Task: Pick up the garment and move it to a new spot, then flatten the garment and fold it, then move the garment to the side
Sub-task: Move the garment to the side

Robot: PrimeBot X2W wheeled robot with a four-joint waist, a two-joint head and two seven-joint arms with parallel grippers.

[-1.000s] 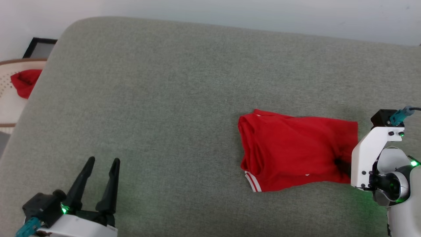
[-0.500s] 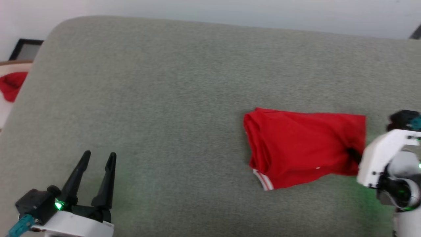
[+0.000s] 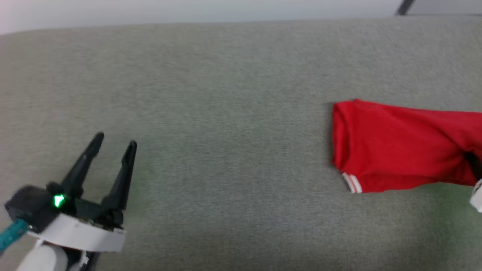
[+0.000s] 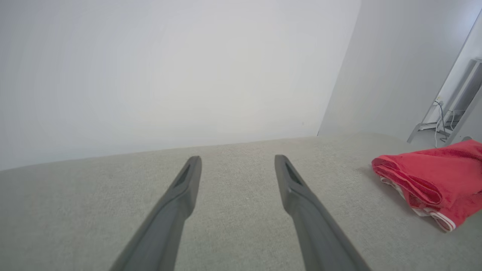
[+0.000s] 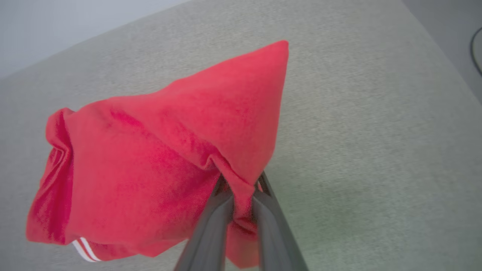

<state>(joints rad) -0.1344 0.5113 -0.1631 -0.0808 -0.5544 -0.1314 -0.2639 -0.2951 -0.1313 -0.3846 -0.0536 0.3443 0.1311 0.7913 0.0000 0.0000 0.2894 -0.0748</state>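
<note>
Garment (image 3: 395, 146) on cushion (image 3: 226, 94), right, maybe part-raised; left hand (image 3: 115, 139) well apart

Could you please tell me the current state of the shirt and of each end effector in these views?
shirt: folded, lying on the cushion, one edge pinched and bunched.
left end effector: open, empty.
right end effector: shut on the shirt.

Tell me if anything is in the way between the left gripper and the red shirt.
Nothing visible is. Plain grey cushion lies between the left gripper and the garment. The right gripper, jaws closed on the garment's edge, is on the far side.
</note>
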